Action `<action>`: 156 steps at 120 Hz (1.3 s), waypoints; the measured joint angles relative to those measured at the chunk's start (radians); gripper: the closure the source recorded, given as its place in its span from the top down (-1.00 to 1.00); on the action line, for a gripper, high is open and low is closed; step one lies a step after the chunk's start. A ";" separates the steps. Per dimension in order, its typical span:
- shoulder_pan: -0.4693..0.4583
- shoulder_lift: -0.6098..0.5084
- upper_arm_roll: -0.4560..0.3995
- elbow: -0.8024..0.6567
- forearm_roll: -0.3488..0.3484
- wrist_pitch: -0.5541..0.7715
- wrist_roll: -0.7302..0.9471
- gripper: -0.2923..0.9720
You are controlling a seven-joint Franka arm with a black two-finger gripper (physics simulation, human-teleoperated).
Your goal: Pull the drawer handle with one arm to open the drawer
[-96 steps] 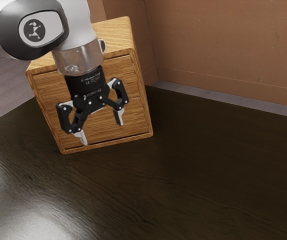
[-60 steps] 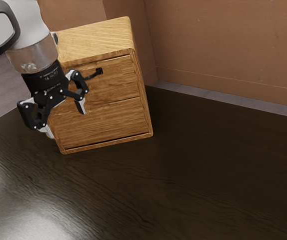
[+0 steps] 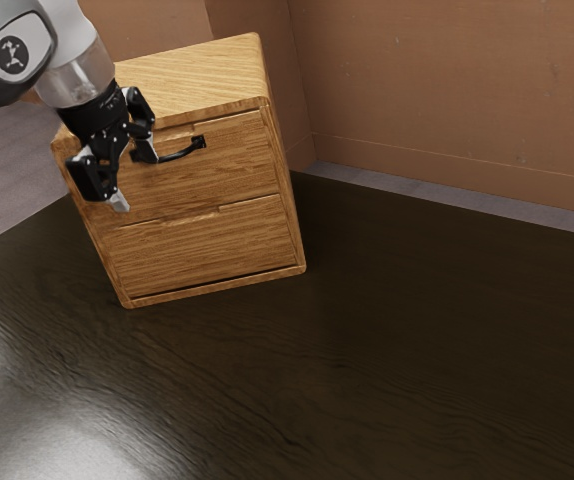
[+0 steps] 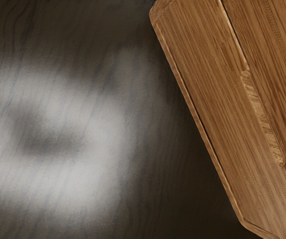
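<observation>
A wooden cabinet [image 3: 197, 190] with two drawers stands at the back left of the dark table [image 3: 367, 380]. Its upper drawer [image 3: 217, 160] carries a black bar handle [image 3: 185, 148] and looks flush with the cabinet front. In the exterior view my black gripper [image 3: 133, 178] hangs in front of the upper drawer's left part, open, its fingers spread. One fingertip is close to the handle's left end and the other is lower, near the cabinet's left edge. Nothing is held between the fingers. In the wrist view the cabinet's wooden front [image 4: 232, 99] runs slantwise over the table [image 4: 83, 124].
The lower drawer [image 3: 207, 245] has no handle that I can see. A brown wall [image 3: 447, 80] rises behind the table, close to the cabinet's right side. The table spreads wide in front and to the exterior view's right.
My hand has gone from in front of the lower drawer to the exterior view's left, then up to the upper drawer beside the handle. It stays open. The cabinet has not moved.
</observation>
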 joint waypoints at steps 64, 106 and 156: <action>0.000 0.218 0.041 0.205 0.027 0.100 -0.174 0.54; 0.012 0.275 0.059 0.227 0.026 0.141 -0.220 0.54; 0.005 0.284 0.060 0.200 0.028 0.151 -0.251 0.54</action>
